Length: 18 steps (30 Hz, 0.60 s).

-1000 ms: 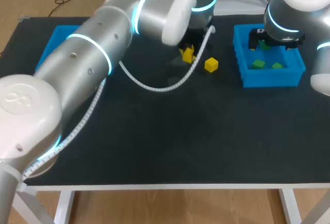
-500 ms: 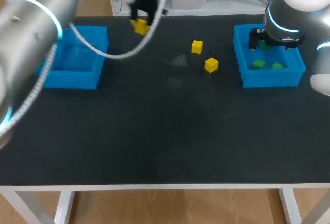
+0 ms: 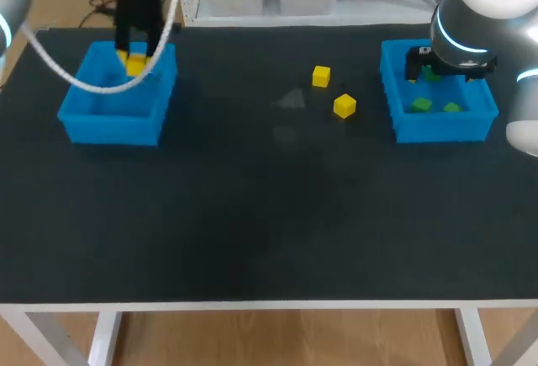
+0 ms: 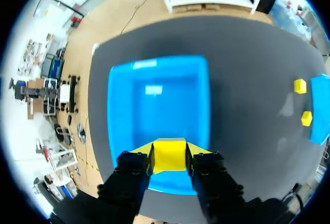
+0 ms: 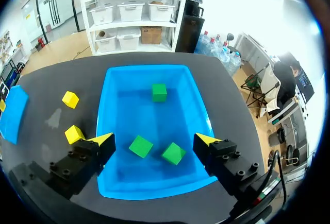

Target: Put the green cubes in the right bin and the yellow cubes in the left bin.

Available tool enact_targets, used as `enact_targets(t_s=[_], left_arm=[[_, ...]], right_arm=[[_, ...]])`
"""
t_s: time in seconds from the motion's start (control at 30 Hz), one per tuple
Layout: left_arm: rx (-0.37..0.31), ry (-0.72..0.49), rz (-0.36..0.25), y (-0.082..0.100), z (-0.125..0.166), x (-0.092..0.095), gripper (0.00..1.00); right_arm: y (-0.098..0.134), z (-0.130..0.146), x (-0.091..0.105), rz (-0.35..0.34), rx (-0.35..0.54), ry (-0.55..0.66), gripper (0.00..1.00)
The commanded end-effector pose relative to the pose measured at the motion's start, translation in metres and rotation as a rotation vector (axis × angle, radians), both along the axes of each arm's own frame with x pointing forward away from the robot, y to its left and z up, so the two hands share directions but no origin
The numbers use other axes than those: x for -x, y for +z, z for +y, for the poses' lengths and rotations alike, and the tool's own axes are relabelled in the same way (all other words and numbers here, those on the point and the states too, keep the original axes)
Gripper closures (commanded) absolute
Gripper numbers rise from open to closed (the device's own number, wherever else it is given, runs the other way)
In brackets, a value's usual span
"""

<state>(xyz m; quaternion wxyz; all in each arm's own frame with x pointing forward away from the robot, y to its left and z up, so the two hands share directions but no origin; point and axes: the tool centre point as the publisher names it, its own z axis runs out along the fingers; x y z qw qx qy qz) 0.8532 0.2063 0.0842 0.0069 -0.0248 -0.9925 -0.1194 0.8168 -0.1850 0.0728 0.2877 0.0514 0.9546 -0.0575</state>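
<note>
Head view. Table (image 3: 269, 214) dark. Left bin (image 3: 109, 126) at the upper left of the frame. Left gripper (image 3: 134, 61) hangs over its far side and grips the held yellow cube (image 3: 134, 66) above the bin's inside. Upper middle of the frame: far yellow cube (image 3: 320, 76) and near yellow cube (image 3: 344, 106), both on the bare table, near each other but not touching. Right bin (image 3: 441, 129) at the upper right. Right gripper (image 3: 430, 70) hangs over its far side; how its fingers stand can't be made out from here. Two green cubes show on the bin floor, first green cube (image 3: 421, 105) and second green cube (image 3: 452, 108).

Left wrist view. Both fingers of the left gripper (image 4: 169, 154) press the held yellow cube (image 4: 169, 158) from two sides. Left bin (image 4: 154, 110) lies directly under and ahead of them. The two loose yellow cubes sit well off to the side, just before an edge of the right bin (image 4: 322, 112).

Right wrist view. Right gripper (image 5: 154, 140) spread wide, nothing held. Right bin (image 5: 118, 183) under it, with three green cubes inside: first green cube (image 5: 140, 145) and second green cube (image 5: 173, 153) close together between the fingers, third green cube (image 5: 159, 92) alone farther ahead.
</note>
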Motion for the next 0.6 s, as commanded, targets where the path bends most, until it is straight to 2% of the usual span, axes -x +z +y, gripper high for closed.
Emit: enact_targets(t_s=[0.03,0.07,0.2,0.3,0.37,0.43,0.53,0.6], left_arm=[[0.058,-0.074,-0.347,-0.014,0.017,0.046,0.58],[0.060,-0.069,-0.350,-0.014,0.017,0.046,0.00],[0.082,-0.093,-0.360,-0.010,0.007,0.044,0.00],[0.111,-0.154,-0.366,0.000,-0.016,0.041,0.00],[0.157,-0.228,-0.372,0.009,-0.043,0.039,0.00],[0.168,-0.285,-0.372,0.016,-0.067,0.038,0.00],[0.224,-0.349,-0.353,0.021,-0.107,0.037,0.00],[0.219,-0.410,-0.335,0.021,-0.135,0.035,0.00]], right_arm=[[0.000,-0.001,0.003,-0.009,0.000,-0.001,0.00],[0.000,-0.001,0.003,-0.009,0.000,-0.001,0.00],[0.000,-0.001,0.003,-0.009,0.000,-0.001,0.00],[0.000,-0.001,0.003,-0.009,0.000,-0.001,0.00],[0.000,-0.001,0.003,-0.009,0.000,-0.001,0.00],[0.000,-0.001,0.003,-0.009,0.000,-0.001,0.00],[0.000,-0.001,0.003,-0.009,0.000,-0.001,0.00],[0.000,-0.001,0.003,-0.009,0.000,-0.001,0.00]])
